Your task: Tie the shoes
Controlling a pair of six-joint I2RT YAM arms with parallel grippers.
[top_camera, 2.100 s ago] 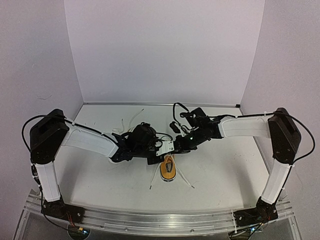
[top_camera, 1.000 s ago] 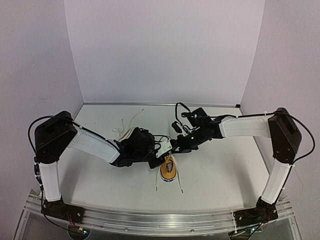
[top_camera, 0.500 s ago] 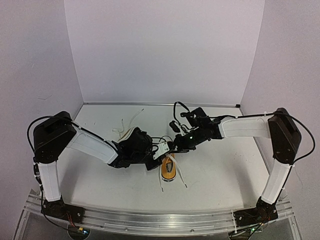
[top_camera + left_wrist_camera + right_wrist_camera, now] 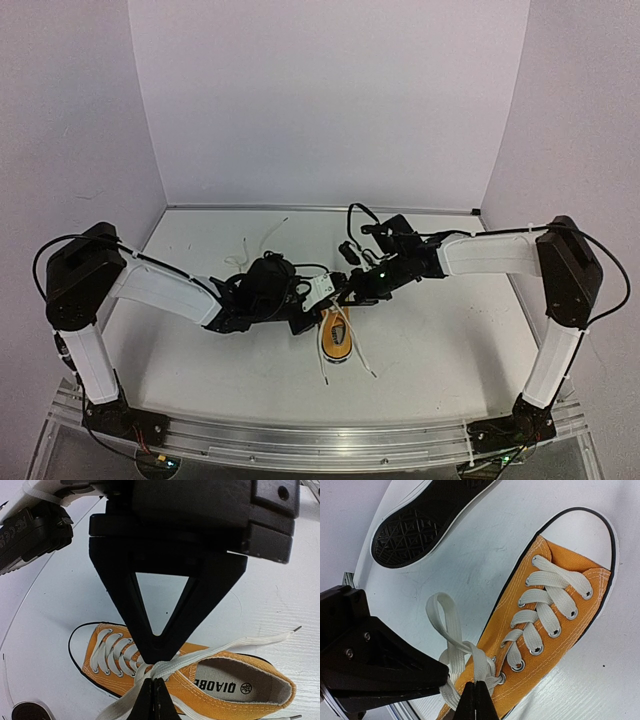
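The orange shoe (image 4: 337, 340) lies upright mid-table, its toe toward the arms. Its white laces (image 4: 445, 622) form a loop and a crossing above the top eyelets. My left gripper (image 4: 152, 681) is shut on the lace at that crossing. My right gripper (image 4: 478, 684) is also shut on the lace there, tip to tip with the left one. Two lace tails (image 4: 322, 366) trail over the table toward the near edge. The second shoe shows only its black sole (image 4: 415, 530) beside the orange one. In the top view my left wrist (image 4: 265, 285) hides it.
A loose white lace (image 4: 247, 248) curls on the table behind my left arm. White walls close in the table at the back and both sides. An aluminium rail (image 4: 320, 436) runs along the near edge, between the arm bases.
My left arm's elbow has swung out to the left while its gripper stayed at the shoe. The lace tails on the table have shifted a little. Both grippers remain shut.
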